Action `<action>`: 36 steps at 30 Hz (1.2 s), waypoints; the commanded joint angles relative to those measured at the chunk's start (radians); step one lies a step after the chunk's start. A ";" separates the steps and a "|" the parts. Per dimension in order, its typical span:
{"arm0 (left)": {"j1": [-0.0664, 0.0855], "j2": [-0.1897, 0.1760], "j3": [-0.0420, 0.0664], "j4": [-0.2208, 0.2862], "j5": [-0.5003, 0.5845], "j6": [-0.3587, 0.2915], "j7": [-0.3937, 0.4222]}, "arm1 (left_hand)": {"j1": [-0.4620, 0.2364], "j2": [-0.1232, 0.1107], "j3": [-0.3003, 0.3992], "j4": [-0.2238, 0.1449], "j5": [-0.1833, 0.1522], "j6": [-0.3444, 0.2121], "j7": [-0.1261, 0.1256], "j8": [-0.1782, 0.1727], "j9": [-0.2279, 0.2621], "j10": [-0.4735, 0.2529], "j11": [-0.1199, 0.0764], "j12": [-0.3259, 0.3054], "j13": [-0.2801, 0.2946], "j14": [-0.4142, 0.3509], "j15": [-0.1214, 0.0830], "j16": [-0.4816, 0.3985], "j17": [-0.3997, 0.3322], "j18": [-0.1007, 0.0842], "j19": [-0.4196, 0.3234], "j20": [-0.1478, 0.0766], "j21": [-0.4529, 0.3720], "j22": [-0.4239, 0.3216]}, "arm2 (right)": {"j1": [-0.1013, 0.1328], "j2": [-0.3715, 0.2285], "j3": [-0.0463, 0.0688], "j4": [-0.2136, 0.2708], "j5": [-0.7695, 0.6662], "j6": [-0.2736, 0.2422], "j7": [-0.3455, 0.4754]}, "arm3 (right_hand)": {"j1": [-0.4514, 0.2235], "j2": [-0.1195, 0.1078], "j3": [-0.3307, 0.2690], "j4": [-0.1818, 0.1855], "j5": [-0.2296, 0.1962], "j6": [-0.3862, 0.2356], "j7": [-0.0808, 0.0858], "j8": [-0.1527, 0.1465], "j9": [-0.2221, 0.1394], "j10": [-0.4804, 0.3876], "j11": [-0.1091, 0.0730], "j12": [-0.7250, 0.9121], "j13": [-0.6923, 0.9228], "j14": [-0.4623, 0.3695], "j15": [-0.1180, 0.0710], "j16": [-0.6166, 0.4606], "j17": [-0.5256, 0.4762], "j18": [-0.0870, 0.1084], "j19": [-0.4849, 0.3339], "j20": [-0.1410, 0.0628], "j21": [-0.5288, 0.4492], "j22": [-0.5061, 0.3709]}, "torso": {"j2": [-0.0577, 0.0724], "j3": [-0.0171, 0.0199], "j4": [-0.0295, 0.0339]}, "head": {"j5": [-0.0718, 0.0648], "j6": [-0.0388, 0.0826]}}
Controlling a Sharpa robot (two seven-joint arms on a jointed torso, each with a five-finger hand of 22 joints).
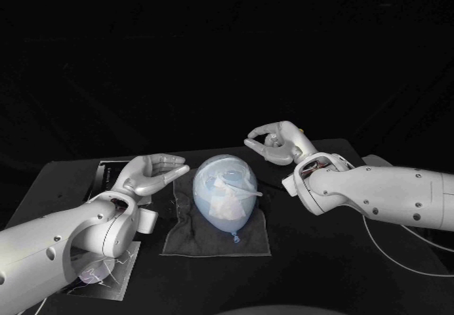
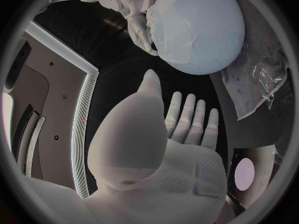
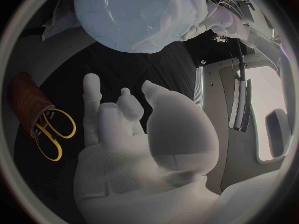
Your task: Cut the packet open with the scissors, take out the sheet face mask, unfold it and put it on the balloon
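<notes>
Balloon (image 1: 210,185) lying near-to-far, knot (image 1: 235,239) nearest

pale blue balloon (image 1: 206,180) on side — sheet mask (image 1: 227,200) draped over it

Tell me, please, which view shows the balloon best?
The head view: the whole balloon lies on a dark cloth, seen from above. Each wrist view shows part of it, cut off at the circle's edge.

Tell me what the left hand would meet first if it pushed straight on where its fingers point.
Most likely the balloon: the left wrist view shows the left hand with fingers aimed at it, only dark table between. Depth is unclear.
</notes>
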 commanded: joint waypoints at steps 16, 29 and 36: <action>0.105 0.160 0.008 -0.174 -0.269 0.276 -0.135 | -0.047 -0.127 -0.117 0.007 0.008 -0.132 -0.002 -0.108 -0.033 -0.102 -0.039 -0.196 -0.006 -0.168 0.022 -0.278 -0.044 -0.021 -0.125 0.001 -0.084 -0.057 | -0.066 -0.156 -0.020 0.160 0.028 0.075 0.227 | 0.192 -0.054 0.083 -0.011 0.003 0.049 0.033 -0.024 -0.076 -0.080 0.043 -0.708 -0.823 -0.287 0.063 -0.783 -0.581 0.004 -0.110 0.072 -0.368 -0.330 | -0.002 -0.0012 0.0005 | 0.025 0.005; 0.112 0.247 0.009 -0.224 -0.370 0.284 -0.154 | -0.130 -0.159 -0.154 0.010 0.007 -0.192 -0.018 -0.149 -0.044 -0.195 -0.063 -0.257 -0.013 -0.215 0.033 -0.325 -0.049 -0.021 -0.191 0.002 -0.111 -0.076 | -0.106 -0.196 -0.024 0.191 0.019 0.060 0.291 | 0.167 -0.078 0.035 -0.014 0.001 0.008 0.063 -0.034 -0.130 -0.122 0.088 -0.781 -1.042 -0.389 0.130 -1.061 -0.718 0.004 -0.199 0.139 -0.494 -0.506 | -0.001 -0.0008 -0.0004 | 0.028 0.009; 0.113 0.275 0.009 -0.239 -0.390 0.276 -0.180 | -0.213 -0.163 -0.160 0.009 0.004 -0.214 -0.019 -0.162 -0.047 -0.263 -0.075 -0.288 -0.018 -0.262 0.027 -0.357 -0.054 -0.021 -0.201 0.002 -0.116 -0.079 | -0.119 -0.205 -0.027 0.203 0.019 0.045 0.310 | 0.160 -0.058 -0.047 -0.023 0.004 -0.007 0.075 -0.031 -0.159 -0.189 0.111 -0.784 -1.094 -0.445 0.159 -1.145 -0.786 0.004 -0.281 0.168 -0.495 -0.608 | 0.000 -0.0005 -0.0014 | 0.035 0.020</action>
